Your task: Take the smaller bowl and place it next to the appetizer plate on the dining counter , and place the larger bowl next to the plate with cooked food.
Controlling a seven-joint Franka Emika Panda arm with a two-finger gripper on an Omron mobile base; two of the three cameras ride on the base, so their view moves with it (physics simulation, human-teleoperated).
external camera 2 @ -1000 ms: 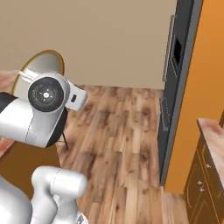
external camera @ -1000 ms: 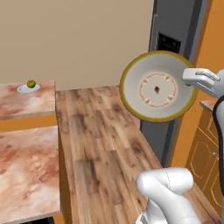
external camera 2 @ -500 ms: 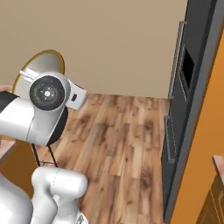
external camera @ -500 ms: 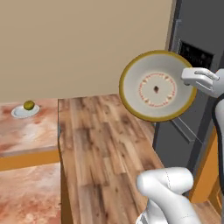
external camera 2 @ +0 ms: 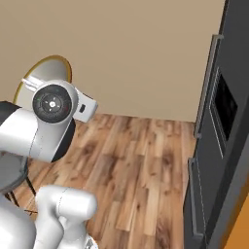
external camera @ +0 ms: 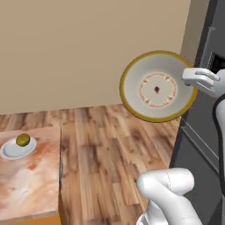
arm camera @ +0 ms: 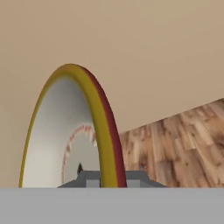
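No writing or brand mark can be read on anything in the simulated kitchen, where the smaller bowl [external camera: 157, 86], cream with an olive-yellow rim, red dotted ring and dark centre spot, hangs on edge in mid-air above the wood floor [external camera: 110, 145]. The gripper [arm camera: 110, 178] is clamped on the bowl's rim, its fingertips largely cut off at the hand view's bottom edge. In the right base view the arm hides most of the bowl, while in the left one a corner of the dining counter [external camera: 30, 193] carries a small plate [external camera: 17, 148] with an olive-green item [external camera: 23, 139] too small to identify.
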